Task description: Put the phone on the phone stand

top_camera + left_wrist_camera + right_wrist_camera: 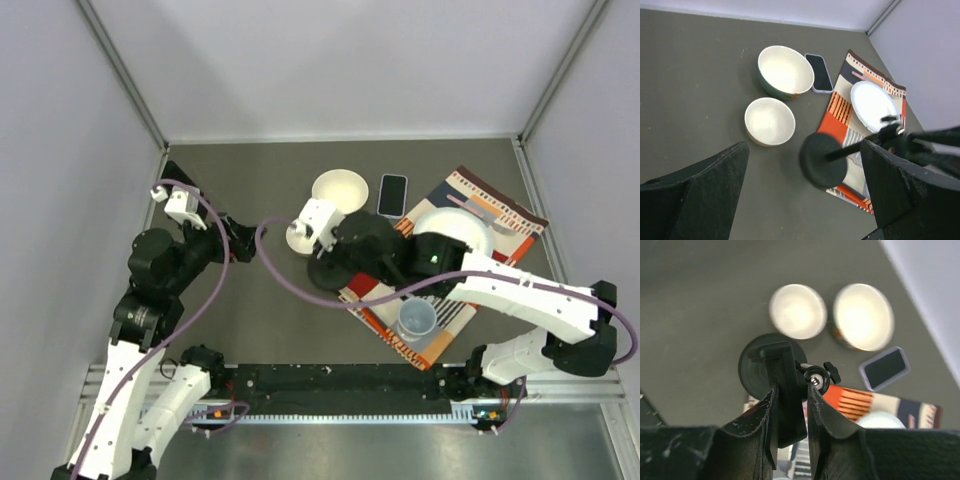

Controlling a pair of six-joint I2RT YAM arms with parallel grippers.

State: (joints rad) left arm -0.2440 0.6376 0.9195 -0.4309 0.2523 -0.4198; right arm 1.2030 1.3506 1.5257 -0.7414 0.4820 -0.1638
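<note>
Phone [392, 195] is being left on the worktop [250, 180]; stand [782, 365] is being clamped by the right end effector [790, 395], left end effector [804, 146] gaping empty. Tugging risks toppling it.

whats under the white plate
The plate rests on the striped cloth mat, which shows past its edges. The patch of mat right beneath the plate is covered, so I cannot tell whether anything else lies there.

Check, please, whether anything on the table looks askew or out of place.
The phone stand looks tipped, its stem leaning toward the right fingers clamped on it. The striped mat lies crooked too.
</note>
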